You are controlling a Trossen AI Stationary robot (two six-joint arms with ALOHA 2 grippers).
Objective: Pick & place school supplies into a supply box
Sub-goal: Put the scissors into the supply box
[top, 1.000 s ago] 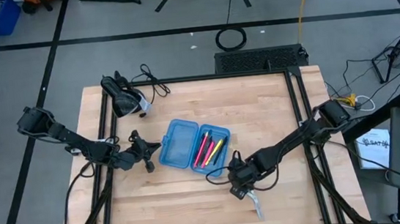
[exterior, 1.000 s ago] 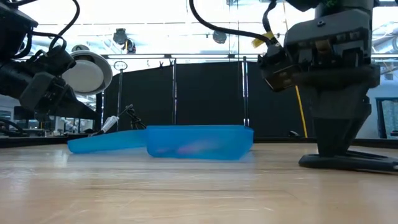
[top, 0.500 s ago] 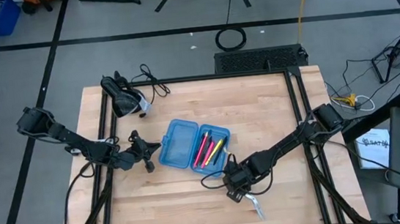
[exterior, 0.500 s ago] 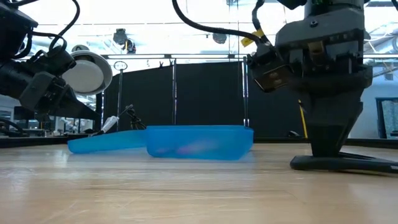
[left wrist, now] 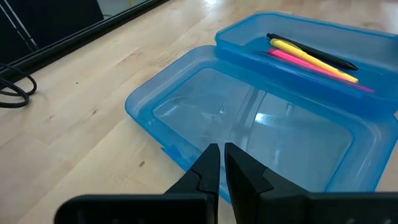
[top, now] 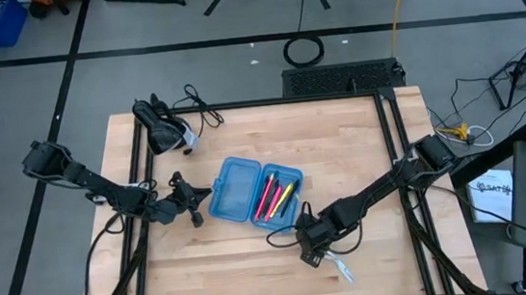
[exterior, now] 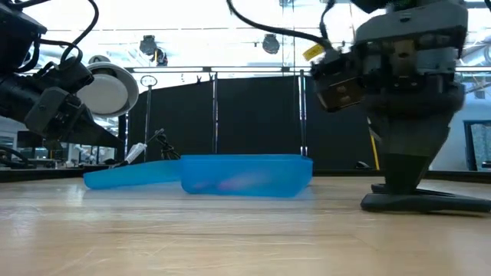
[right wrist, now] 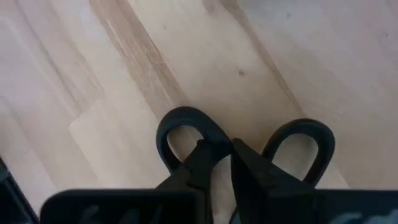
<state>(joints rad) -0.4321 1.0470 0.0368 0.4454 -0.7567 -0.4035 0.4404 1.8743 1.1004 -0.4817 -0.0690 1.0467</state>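
Observation:
The supply box (top: pixel 253 191) lies open near the table's middle, a translucent blue case with two flat halves. Its right half holds pink, yellow and black pens (top: pixel 276 197); its left half (left wrist: pixel 249 134) is empty. My left gripper (left wrist: pixel 219 163) is shut and hovers at the empty half's left edge, touching nothing I can see. Black-handled scissors (top: pixel 336 264) lie flat on the table near the front edge, silver blades pointing to the near right. My right gripper (top: pixel 313 249) stands over their handles, shut on them. My right gripper comes down from above onto the scissors' handle end. Its two fingers (right wrist: pixel 200 163) close on the black rim where the two finger loops meet (right wrist: pixel 224 144), one fingertip inside the left loop (right wrist: pixel 180 124). The scissors (exterior: pixel 426 203) lie flat on the table.
A black device with a coiled cable (top: pixel 166 126) lies at the table's far left corner. Black frame rails (top: pixel 391 145) run along the table's sides. Bare wood stretches between the box and the scissors.
My right gripper has shut: its fingers, spread wide over the scissors' handles a second ago, now stand close together on them. It also shifted slightly toward the table's left. The scissors stay on the table. The left arm is unchanged.

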